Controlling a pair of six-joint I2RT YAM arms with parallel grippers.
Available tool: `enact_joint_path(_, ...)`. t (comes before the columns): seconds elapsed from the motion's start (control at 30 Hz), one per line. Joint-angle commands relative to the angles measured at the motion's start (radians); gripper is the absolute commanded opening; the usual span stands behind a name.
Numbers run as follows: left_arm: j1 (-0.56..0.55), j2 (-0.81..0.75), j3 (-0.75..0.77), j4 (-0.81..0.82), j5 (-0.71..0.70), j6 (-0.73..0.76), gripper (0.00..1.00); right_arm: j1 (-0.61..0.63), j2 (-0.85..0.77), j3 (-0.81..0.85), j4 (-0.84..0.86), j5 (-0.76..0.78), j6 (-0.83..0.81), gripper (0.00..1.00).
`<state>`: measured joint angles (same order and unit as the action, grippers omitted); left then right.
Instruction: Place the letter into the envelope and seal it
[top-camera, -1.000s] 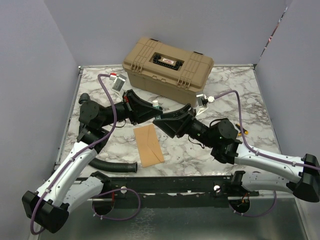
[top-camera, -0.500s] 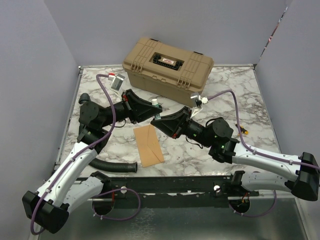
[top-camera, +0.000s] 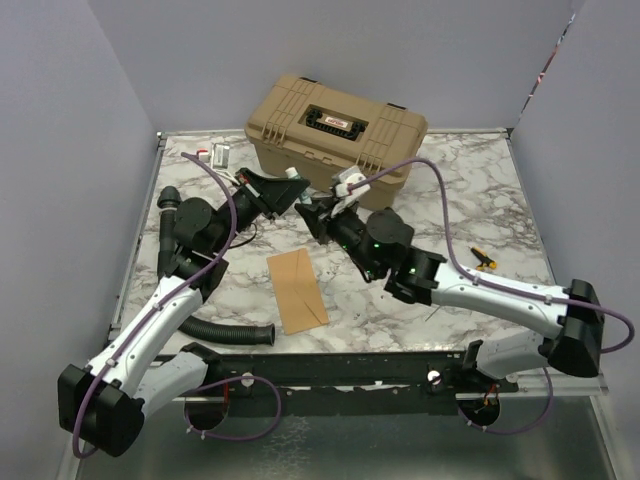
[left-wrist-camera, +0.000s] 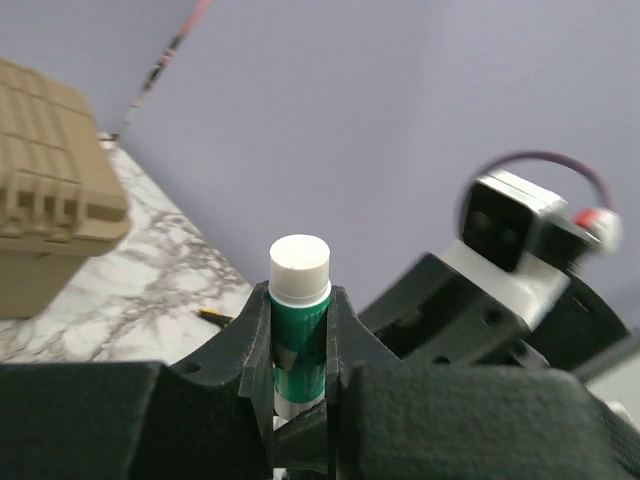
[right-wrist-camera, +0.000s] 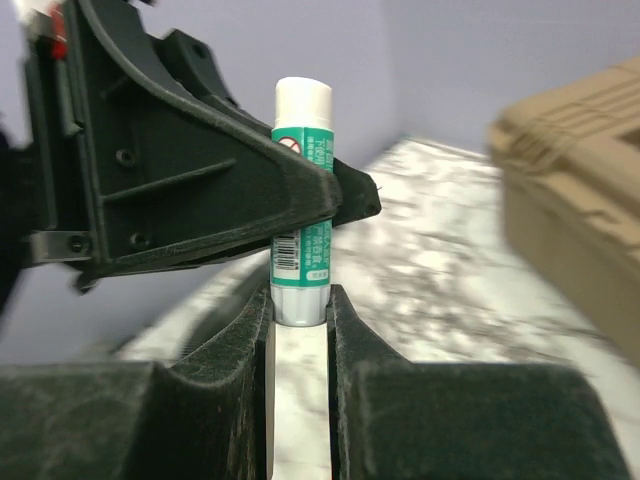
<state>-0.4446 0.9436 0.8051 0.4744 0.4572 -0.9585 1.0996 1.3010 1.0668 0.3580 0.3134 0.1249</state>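
Observation:
A green glue stick with a white cap is held up off the table between both arms. My left gripper is shut on its green middle. My right gripper is shut on its grey bottom end. In the top view the two grippers meet just in front of the tan case, the left gripper next to the right gripper. The kraft-brown envelope lies flat on the marble table, below and in front of them. The letter is not in view.
A tan hard case stands closed at the back. A black corrugated hose lies at the front left. A small yellow-and-black item lies at the right, and a small item at the back left. Grey walls enclose the table.
The left gripper has moved the glue stick back. The right arm has moved back, and its jaws now hold the stick's bottom end. The envelope has not moved.

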Motion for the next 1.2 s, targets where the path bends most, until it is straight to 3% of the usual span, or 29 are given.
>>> enact_joint_path(0.0, -0.048, 0.029, -0.043, -0.063, -0.012, -0.122, 0.00, -0.010, 0.193, 0.107, -0.004, 0.458, -0.376, 0.01)
enact_joint_path(0.07, -0.050, 0.029, -0.036, -0.106, -0.066, -0.133, 0.00, -0.009, 0.265, 0.155, 0.005, 0.588, -0.438, 0.01)
enact_joint_path(0.13, -0.050, 0.028, -0.018, -0.151, -0.110, -0.128, 0.00, -0.008, 0.300, 0.194, -0.056, 0.618, -0.407, 0.01)
enact_joint_path(0.2, -0.050, 0.031, 0.003, -0.191, -0.117, -0.104, 0.00, -0.010, 0.271, 0.214, -0.209, 0.474, -0.250, 0.01)
enact_joint_path(0.27, -0.050, 0.036, 0.031, -0.253, -0.120, -0.056, 0.00, -0.013, 0.211, 0.183, -0.252, 0.284, -0.115, 0.04)
enact_joint_path(0.33, -0.048, 0.043, 0.055, -0.305, -0.119, -0.008, 0.00, -0.026, 0.154, 0.176, -0.314, 0.105, 0.024, 0.15)
enact_joint_path(0.43, -0.037, 0.055, 0.070, -0.330, -0.091, 0.025, 0.00, -0.055, 0.090, 0.169, -0.377, -0.154, 0.183, 0.41)
enact_joint_path(0.53, -0.028, 0.065, 0.081, -0.316, -0.047, 0.040, 0.00, -0.068, 0.031, 0.130, -0.391, -0.250, 0.320, 0.66)
enact_joint_path(0.67, -0.026, 0.070, 0.093, -0.296, 0.001, 0.030, 0.00, -0.117, -0.079, -0.017, -0.240, -0.354, 0.549, 0.78)
enact_joint_path(0.8, -0.026, 0.065, 0.087, -0.245, 0.063, -0.021, 0.00, -0.166, -0.192, -0.215, 0.018, -0.373, 0.804, 0.81)
enact_joint_path(0.9, -0.026, 0.060, 0.074, -0.198, 0.116, -0.077, 0.00, -0.177, -0.211, -0.308, 0.195, -0.398, 0.898, 0.79)
enact_joint_path(1.17, -0.026, 0.031, 0.033, -0.147, 0.168, -0.133, 0.00, -0.185, -0.160, -0.311, 0.334, -0.490, 0.930, 0.55)
